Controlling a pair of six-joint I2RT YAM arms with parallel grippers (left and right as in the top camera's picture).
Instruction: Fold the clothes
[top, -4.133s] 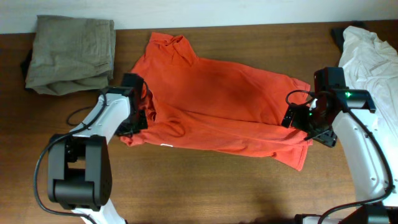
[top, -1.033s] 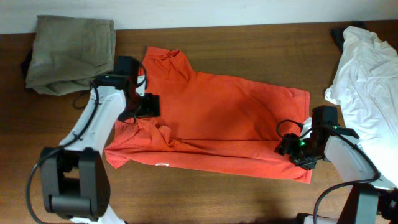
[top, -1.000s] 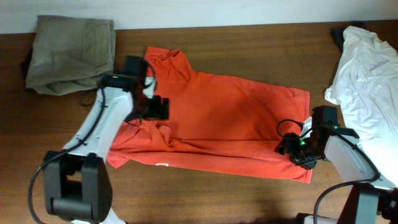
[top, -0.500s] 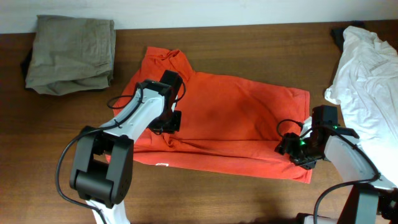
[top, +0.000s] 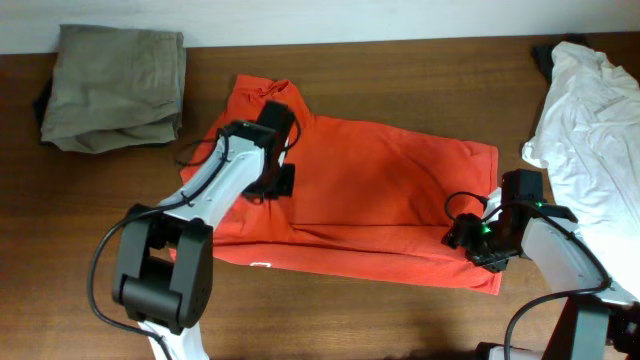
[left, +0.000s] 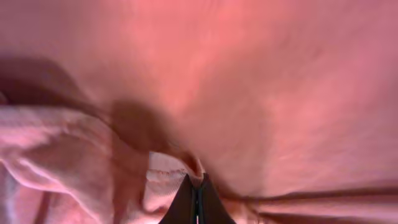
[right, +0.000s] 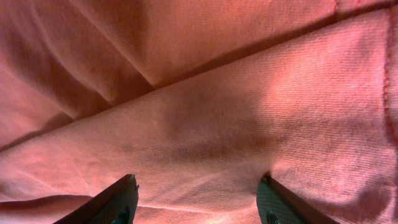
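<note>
Red-orange T-shirt (top: 380, 190) lies spread across the middle of the desk (top: 330, 320). Up at its left shoulder, the left hand (top: 280, 183) is pressed together, pinching a pucker of cloth. At the lower-right hem, the right hand (top: 468, 238) sits spread.

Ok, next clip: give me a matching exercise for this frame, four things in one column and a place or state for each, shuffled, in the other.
Things:
1. olive garment
2. white garment
3. left tool
4. right tool

Places or states:
A. open, fingers apart over the near right corner of the T-shirt
B. folded, at the far left corner of the table
C. shut, pinching a fold of the T-shirt
D. crumpled at the table's right edge

Pairs: 1-B; 2-D; 3-C; 4-A
</note>
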